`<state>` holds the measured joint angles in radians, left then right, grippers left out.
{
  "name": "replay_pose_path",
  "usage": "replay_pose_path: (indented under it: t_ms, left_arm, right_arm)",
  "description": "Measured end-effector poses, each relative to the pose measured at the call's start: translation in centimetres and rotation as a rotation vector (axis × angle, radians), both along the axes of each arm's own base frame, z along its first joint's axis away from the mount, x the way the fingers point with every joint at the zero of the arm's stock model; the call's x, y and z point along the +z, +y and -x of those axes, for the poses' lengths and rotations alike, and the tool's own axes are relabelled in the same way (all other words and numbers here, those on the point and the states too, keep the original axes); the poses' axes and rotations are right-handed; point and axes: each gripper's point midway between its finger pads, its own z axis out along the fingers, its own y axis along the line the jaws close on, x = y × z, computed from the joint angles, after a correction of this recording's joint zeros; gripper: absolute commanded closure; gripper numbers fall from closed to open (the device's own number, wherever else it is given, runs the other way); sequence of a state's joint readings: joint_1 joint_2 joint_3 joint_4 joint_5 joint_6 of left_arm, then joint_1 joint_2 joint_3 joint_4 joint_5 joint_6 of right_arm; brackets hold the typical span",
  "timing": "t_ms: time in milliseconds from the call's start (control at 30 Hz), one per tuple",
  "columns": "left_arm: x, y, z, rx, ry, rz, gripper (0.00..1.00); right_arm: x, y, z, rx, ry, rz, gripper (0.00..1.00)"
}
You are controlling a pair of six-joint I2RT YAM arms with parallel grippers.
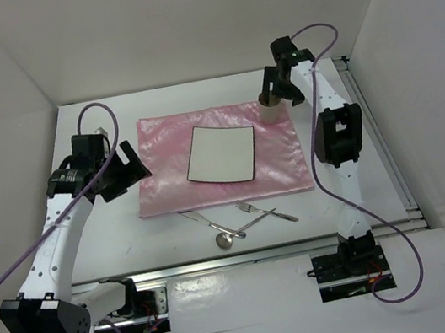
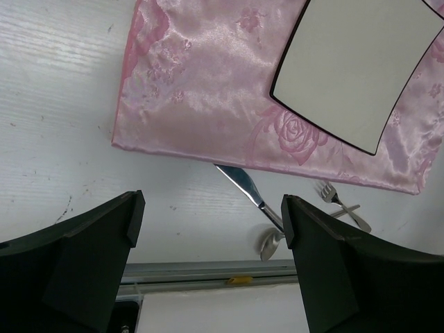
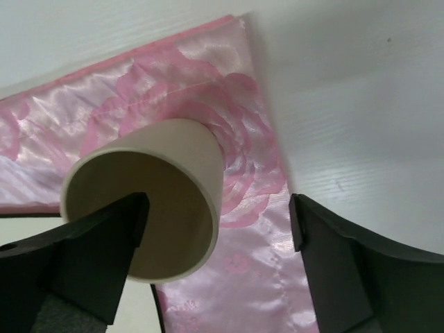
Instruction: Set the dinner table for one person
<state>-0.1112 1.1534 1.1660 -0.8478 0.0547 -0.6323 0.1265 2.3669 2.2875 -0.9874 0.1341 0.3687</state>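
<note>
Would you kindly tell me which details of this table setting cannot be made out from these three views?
- Right wrist view: the inside of the beige tapered cup is partly covered by a finger of the open right end effector; contact cannot be told.
- Left wrist view: the silver metal spoon and silver metal knife run behind a finger of the left end effector.
- Left wrist view: the white square plate is cut off by the top edge.

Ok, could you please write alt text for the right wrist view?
A beige tapered cup stands on a corner of the shiny pink rectangular cloth, just under the open right hand. The flat white tabletop lies beyond.
</note>
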Motion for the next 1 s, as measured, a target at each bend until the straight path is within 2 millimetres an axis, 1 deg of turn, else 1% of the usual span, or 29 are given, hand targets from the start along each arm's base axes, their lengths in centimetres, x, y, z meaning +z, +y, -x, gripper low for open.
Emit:
replay_pose_path:
  t_ms: [67, 133, 200, 267, 300, 333, 400, 433, 467, 500, 533, 567, 633, 667, 733, 767, 800, 833, 900, 933, 967, 1000]
  left_arm:
    - [-0.2, -0.1, 0.0, -0.004, 0.005, -0.004, 0.00]
    - [-0.3, -0.3, 0.0, -0.009, 0.013, -0.006, 0.00]
    - [-0.5, -0.5, 0.0, -0.014, 0.020, -0.013, 0.00]
    - [-0.7, -0.8, 0.1, -0.026, 0.024, -0.029, 0.00]
    - [-0.8, -1.1, 0.2, -0.034, 0.026, -0.036, 0.00]
    - [-1.0, -1.5, 0.4, -0.044, 0.033, -0.043, 0.02]
    - [-1.8, -2.3, 0.9, -0.060, 0.052, -0.046, 0.03]
    - [-2.7, -2.9, 1.6, -0.071, 0.077, -0.049, 0.03]
    - [-3.6, -3.1, 2.1, -0.077, 0.101, -0.053, 0.03]
    - [-4.5, -3.4, 2.8, -0.086, 0.124, -0.058, 0.05]
    - [-5.3, -3.6, 3.5, -0.086, 0.149, -0.059, 0.06]
    - [-6.2, -3.8, 4.3, -0.096, 0.176, -0.064, 0.08]
    - [-6.9, -4.1, 5.3, -0.103, 0.200, -0.063, 0.11]
    - [-6.9, -4.1, 5.3, -0.105, 0.200, -0.062, 0.11]
    - [-6.7, -4.7, 5.5, -0.121, 0.185, -0.057, 0.11]
    - [-6.6, -5.0, 5.6, -0.133, 0.181, -0.056, 0.11]
    - [-6.6, -5.5, 5.7, -0.143, 0.180, -0.053, 0.11]
    - [-6.6, -5.8, 5.9, -0.155, 0.181, -0.054, 0.11]
    - [-6.7, -6.3, 6.2, -0.176, 0.180, -0.061, 0.11]
    - [-6.7, -6.4, 6.3, -0.181, 0.179, -0.065, 0.11]
    - [-6.7, -6.5, 6.3, -0.181, 0.178, -0.067, 0.11]
    - [-6.7, -6.4, 6.3, -0.179, 0.177, -0.070, 0.11]
  right_arm:
    - [0.9, 0.1, -0.3, 0.003, -0.022, -0.008, 0.00]
    - [2.7, 0.2, -0.5, 0.007, -0.060, -0.022, 0.00]
    - [5.3, 0.2, -0.4, 0.010, -0.107, -0.034, 0.00]
    - [9.0, 0.3, 0.4, 0.023, -0.180, -0.049, 0.00]
    - [10.6, 0.3, 1.3, 0.032, -0.208, -0.055, 0.00]
    - [12.5, 0.4, 2.9, 0.043, -0.238, -0.058, 0.00]
    - [15.0, 0.6, 6.5, 0.065, -0.292, -0.061, 0.02]
    - [15.9, 1.1, 9.2, 0.090, -0.312, -0.063, 0.06]
    - [16.4, 1.8, 11.4, 0.118, -0.319, -0.064, 0.08]
    - [16.5, 2.9, 13.3, 0.154, -0.347, -0.073, 0.12]
    - [15.8, 4.3, 15.8, 0.205, -0.342, -0.092, 0.19]
    - [14.7, 5.7, 18.3, 0.259, -0.324, -0.113, 0.24]
    - [11.6, 8.3, 23.0, 0.350, -0.254, -0.166, 0.30]
    - [9.9, 9.0, 25.0, 0.378, -0.201, -0.187, 0.34]
    - [6.1, 10.4, 28.5, 0.412, -0.097, -0.214, 0.37]
    - [4.2, 11.0, 30.4, 0.421, -0.035, -0.221, 0.40]
    - [2.8, 11.5, 32.0, 0.435, 0.012, -0.218, 0.44]
    - [1.7, 12.2, 33.6, 0.456, 0.055, -0.213, 0.44]
    - [0.4, 13.0, 36.0, 0.485, 0.118, -0.190, 0.46]
    - [0.1, 13.3, 36.6, 0.492, 0.131, -0.181, 0.46]
    - [-0.1, 13.5, 36.7, 0.492, 0.139, -0.167, 0.46]
    - [-0.4, 13.5, 36.7, 0.488, 0.149, -0.149, 0.43]
